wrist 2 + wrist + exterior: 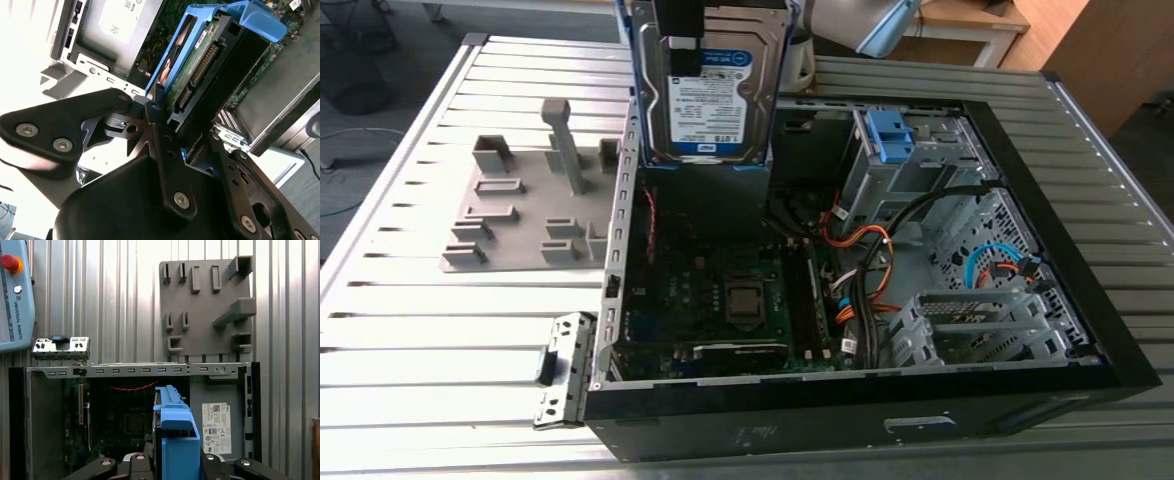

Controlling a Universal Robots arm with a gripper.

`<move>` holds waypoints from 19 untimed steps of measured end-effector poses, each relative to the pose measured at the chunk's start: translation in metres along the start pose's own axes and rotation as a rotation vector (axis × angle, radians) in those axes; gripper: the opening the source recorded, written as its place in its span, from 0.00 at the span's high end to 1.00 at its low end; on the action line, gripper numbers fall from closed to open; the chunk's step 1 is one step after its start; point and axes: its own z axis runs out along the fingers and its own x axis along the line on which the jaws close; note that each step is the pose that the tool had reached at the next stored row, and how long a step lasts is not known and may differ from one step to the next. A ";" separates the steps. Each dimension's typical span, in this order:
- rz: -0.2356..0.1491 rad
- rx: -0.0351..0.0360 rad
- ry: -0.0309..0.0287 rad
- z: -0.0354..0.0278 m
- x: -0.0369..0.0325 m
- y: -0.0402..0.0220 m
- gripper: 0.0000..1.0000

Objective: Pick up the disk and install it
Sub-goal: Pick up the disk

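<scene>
Black linkage arms of the end effector fill the foreground in both wrist views, and its two fingers are clenched on the disk, pressing on opposite sides of the blue plastic bracket that frames it. The disk is off every surface, hanging edge-down from the end effector with its white-and-blue label facing the exterior camera. In the second wrist view its green circuit-board side and connector row show between the bracket's rails. Directly beneath the end effector lies the open black computer case on its side on the slatted metal desk. The disk hangs over the end of the case that holds the grey power-supply box with its white sticker, close above that box but apart from it. Further from the end effector inside the case are the green motherboard, a bundle of orange and black cables, and a metal drive cage with a small blue latch piece. Beside the case, to one side of the end effector, a grey fixture board with upright pegs and slots lies flat on the desk. A loose perforated metal bracket lies on the desk just against the outside of the case wall. In the first wrist view, part of a teach pendant with a red button sits well off from the end effector.
</scene>
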 end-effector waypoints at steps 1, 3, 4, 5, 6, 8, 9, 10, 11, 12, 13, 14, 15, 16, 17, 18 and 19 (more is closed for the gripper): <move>0.000 0.0000 0.0000 0.0000 0.0000 -0.0003 0.64; 0.000 0.0000 0.0001 0.0000 0.0000 -0.0009 0.64; 0.000 0.0000 0.0000 0.0000 0.0000 -0.0012 0.64; 0.000 0.0000 0.0000 0.0000 0.0000 -0.0015 0.64; 0.000 0.0000 0.0000 0.0000 0.0000 -0.0018 0.64; 0.000 0.0000 0.0000 0.0000 0.0000 -0.0024 0.64; 0.000 0.0000 0.0000 0.0000 0.0000 -0.0027 0.64; 0.000 0.0000 0.0000 0.0000 0.0000 -0.0030 0.64; 0.000 0.0000 0.0000 0.0000 0.0000 -0.0033 0.64; 0.000 0.0000 0.0000 0.0000 0.0000 -0.0036 0.64; 0.000 0.0000 0.0001 -0.0001 -0.0001 -0.0038 0.64; 0.000 0.0000 0.0000 0.0000 -0.0001 -0.0041 0.64; 0.000 0.0000 0.0000 0.0000 -0.0001 -0.0044 0.64; 0.000 0.0000 0.0000 0.0000 -0.0001 -0.0046 0.64; 0.000 0.0000 0.0000 0.0000 -0.0001 -0.0049 0.64; 0.000 0.0000 0.0000 -0.0001 -0.0001 -0.0051 0.64; 0.000 0.0000 0.0000 0.0000 -0.0001 -0.0053 0.64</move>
